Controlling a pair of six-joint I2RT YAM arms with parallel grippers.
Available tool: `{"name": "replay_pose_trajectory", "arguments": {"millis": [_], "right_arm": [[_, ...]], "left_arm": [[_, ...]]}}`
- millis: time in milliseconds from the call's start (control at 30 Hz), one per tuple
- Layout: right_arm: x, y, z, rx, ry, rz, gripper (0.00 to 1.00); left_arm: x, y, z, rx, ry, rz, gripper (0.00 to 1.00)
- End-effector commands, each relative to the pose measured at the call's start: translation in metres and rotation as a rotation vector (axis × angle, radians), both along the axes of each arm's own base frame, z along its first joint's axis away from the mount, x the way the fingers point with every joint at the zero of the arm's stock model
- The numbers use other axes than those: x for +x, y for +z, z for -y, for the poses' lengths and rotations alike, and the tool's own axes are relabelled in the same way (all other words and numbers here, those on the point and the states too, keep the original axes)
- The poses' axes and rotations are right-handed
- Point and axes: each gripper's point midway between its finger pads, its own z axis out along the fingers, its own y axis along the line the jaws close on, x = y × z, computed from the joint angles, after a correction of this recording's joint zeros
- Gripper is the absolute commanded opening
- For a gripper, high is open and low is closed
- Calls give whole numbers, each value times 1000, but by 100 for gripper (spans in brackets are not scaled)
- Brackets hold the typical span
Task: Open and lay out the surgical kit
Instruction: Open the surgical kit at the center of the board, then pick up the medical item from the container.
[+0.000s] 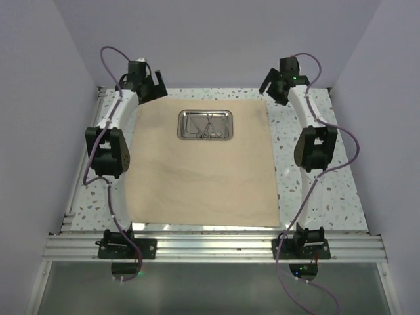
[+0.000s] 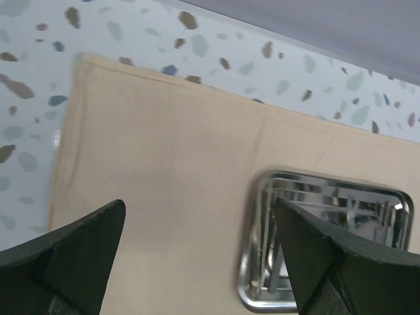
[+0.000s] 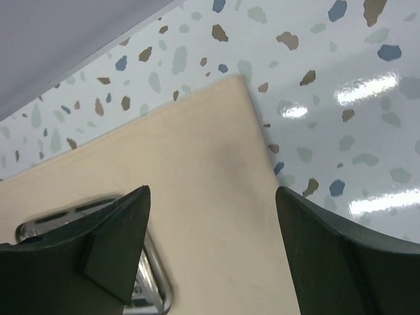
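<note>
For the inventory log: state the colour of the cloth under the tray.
Plain tan, no pattern; the cloth shows best in the top external view.

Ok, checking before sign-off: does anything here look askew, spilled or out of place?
Nothing stands out. The cloth wrap lies spread flat, the steel tray sits square on it near the far edge, and the instruments are all inside the tray, none spilled.

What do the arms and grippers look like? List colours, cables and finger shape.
The left arm and right arm have white links, black joints and looping purple cables. The left gripper and right gripper are black, with wedge-shaped fingers.
</note>
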Motion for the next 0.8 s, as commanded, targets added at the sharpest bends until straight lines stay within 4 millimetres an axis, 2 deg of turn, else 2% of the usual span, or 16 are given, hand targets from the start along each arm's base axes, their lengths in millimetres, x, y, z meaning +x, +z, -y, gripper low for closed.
{"name": "replay_pose_trajectory", "arguments": {"millis": [0, 33, 67, 133, 167, 200, 233, 267, 333, 400, 467, 500, 533, 567, 633, 767], "right_arm": [[-32, 62, -6, 57, 9, 38, 80], [-43, 75, -7, 62, 13, 45, 80], [-59, 53, -5, 61, 7, -23, 80], [-81, 57, -6, 56, 12, -44, 80], [-99, 34, -4, 44, 15, -112, 80], [-107, 32, -5, 39, 22, -124, 80], [-116, 29, -6, 28, 30, -141, 80], [-129, 30, -4, 7, 43, -153, 80], [-151, 20, 3, -40, 45, -198, 81], [-167, 34, 8, -95, 43, -178, 82], [-187, 29, 6, -183, 72, -192, 83], [-197, 46, 4, -195, 86, -148, 84], [-202, 49, -4, -215, 101, -124, 87], [-213, 41, 8, -272, 31, -130, 91], [-231, 55, 9, -258, 34, -102, 98], [-273, 35, 14, -267, 82, -164, 99]], "left_arm": [[-3, 82, 67, 44, -142, 185, 99], [-11, 104, 82, 24, -196, 233, 100], [-13, 109, 87, 7, -226, 257, 99], [-17, 69, 89, -116, -209, 183, 100], [-21, 51, 93, -197, -277, 142, 99], [-30, 28, 99, -340, -356, 66, 97], [-31, 27, 97, -330, -346, 68, 97], [-31, 32, 91, -257, -306, 81, 97], [-24, 81, 81, -12, -245, 213, 99], [-19, 106, 71, 19, -166, 250, 99], [-9, 95, 69, -129, -138, 254, 99], [-10, 65, 71, -203, -147, 187, 99], [-13, 63, 79, -292, -169, 176, 99], [-9, 72, 84, -289, -179, 231, 99], [-16, 79, 95, -198, -203, 275, 99], [-11, 70, 119, -257, -295, 236, 99]]}}
